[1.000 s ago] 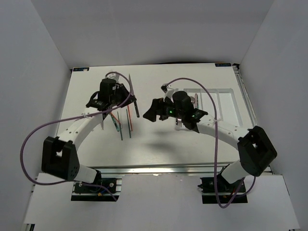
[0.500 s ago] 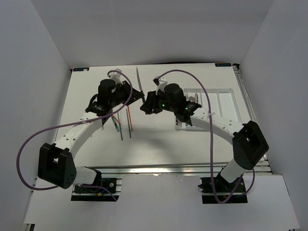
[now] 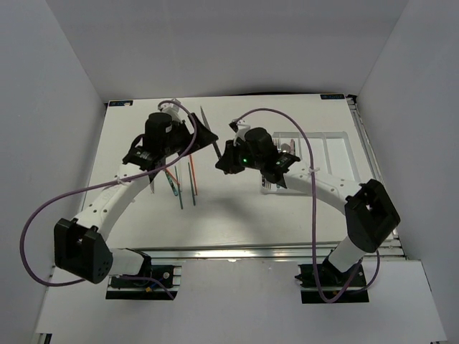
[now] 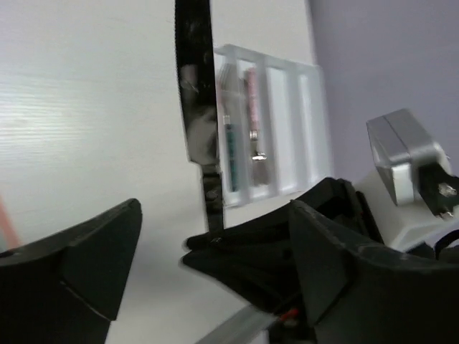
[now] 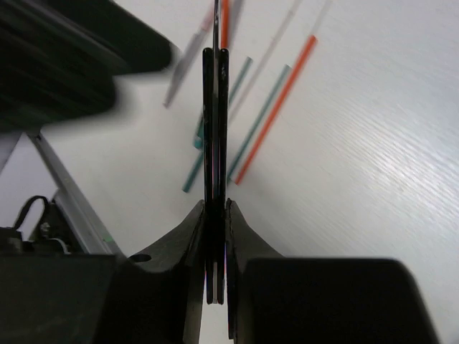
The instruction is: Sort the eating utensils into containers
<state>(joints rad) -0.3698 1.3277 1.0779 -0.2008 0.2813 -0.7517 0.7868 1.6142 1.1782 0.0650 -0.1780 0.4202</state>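
From above, a long dark metal knife [image 3: 206, 120] is up in the air between the two arms, over the white tabletop [image 3: 237, 208]. The left pincer [image 3: 199, 136] and the right pincer [image 3: 222, 159] meet at it. A flat white plastic tray [image 3: 333, 152] lies off to the right. Some thin red and teal utensils [image 3: 192, 175] lie loose under the left arm. Two small dark stickers [image 3: 119, 104] sit on the far corners, too small to read.

The left wrist view shows what the top view hides. The left pincer is spread wide, and the knife stands in the gap, touching neither finger. The knife's lower end goes into the right pincer. A pink handle [image 4: 249, 93] and a teal handle [image 4: 231, 143] lie in the tray's slots.

The right wrist view shows the knife edge-on. The right pincer is squeezed tight on it.
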